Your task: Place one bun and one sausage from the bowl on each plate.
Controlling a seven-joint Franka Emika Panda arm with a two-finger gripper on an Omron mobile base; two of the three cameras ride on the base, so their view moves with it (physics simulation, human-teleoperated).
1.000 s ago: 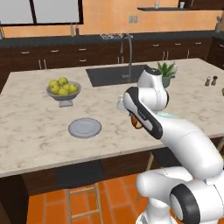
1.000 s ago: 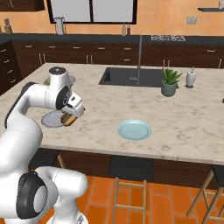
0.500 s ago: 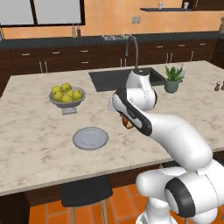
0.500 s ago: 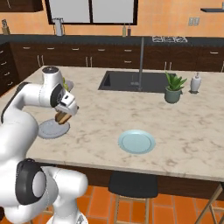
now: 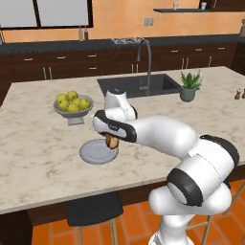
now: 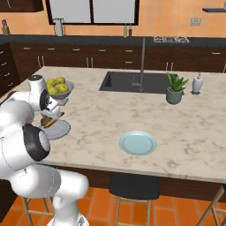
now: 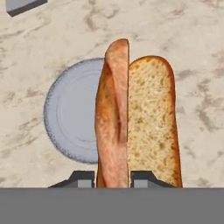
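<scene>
No readable writing or brand marks anywhere. Fingers (image 7: pixel 112 178) closed on bun (image 7: pixel 135 122), split roll showing crusty half and crumb half, centre of hand view; lower end cut off by frame bottom. Bun hangs over right edge of plate (image 7: pixel 70 118), plate partly hidden behind it. Left base view: bun (image 5: pixel 112 142) at frame centre-left, over plate (image 5: pixel 95 152) on kitchen island. Second plate (image 6: pixel 137 142) centre of right base view. Fruit bowl (image 5: pixel 73 109) upper left; fruit type unclear.
</scene>
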